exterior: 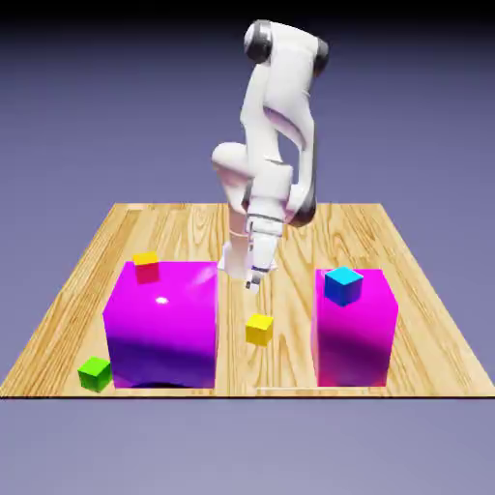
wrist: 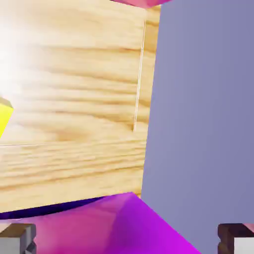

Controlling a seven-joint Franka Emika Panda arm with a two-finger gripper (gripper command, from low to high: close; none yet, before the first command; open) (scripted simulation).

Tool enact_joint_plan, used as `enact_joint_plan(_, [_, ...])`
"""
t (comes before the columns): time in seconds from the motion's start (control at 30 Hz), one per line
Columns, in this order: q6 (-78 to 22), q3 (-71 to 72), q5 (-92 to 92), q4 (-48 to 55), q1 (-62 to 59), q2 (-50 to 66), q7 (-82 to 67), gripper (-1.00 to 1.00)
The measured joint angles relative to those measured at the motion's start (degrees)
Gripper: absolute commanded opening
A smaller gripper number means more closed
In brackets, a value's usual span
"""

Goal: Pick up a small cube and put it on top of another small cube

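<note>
While the yellow cube (exterior: 258,330) lies untouched on the table (exterior: 174,227), the spread, empty gripper (exterior: 252,283) hovers above; grasping and stacking on the blue cube (exterior: 343,285) remain.

In the hand view, the yellow cube (wrist: 4,115) was cut off by the left edge, on the table (wrist: 74,99).

No text, label, brand, number or sign can be read in either view. The yellow cube (exterior: 258,330), the blue cube (exterior: 343,285), the two magenta blocks (exterior: 162,324) and the wooden counter (exterior: 184,227) all have plain surfaces, and the white arm (exterior: 276,145) carries no marking that can be made out.
</note>
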Motion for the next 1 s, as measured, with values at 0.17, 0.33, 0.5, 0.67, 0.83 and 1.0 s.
enact_joint_plan(0.17, [1.56, 8.82, 1.38, -1.17, -7.25, 1.86, -12.46, 0.00])
enact_joint_plan(0.33, [3.12, 17.65, 2.76, -2.35, -14.49, 3.73, -24.92, 0.00])
enact_joint_plan(0.5, [4.68, 26.47, 4.14, -3.52, -21.74, 5.59, -37.38, 0.00])
enact_joint_plan(0.67, [6.24, 35.30, 5.52, -4.69, -28.99, 7.46, -49.84, 0.00])
enact_joint_plan(0.83, [7.18, 40.64, 6.35, -5.40, -33.37, 8.58, -57.37, 0.00])
enact_joint_plan(1.0, [10.52, 49.05, -0.17, -3.69, -43.74, 4.21, -51.85, 0.00])
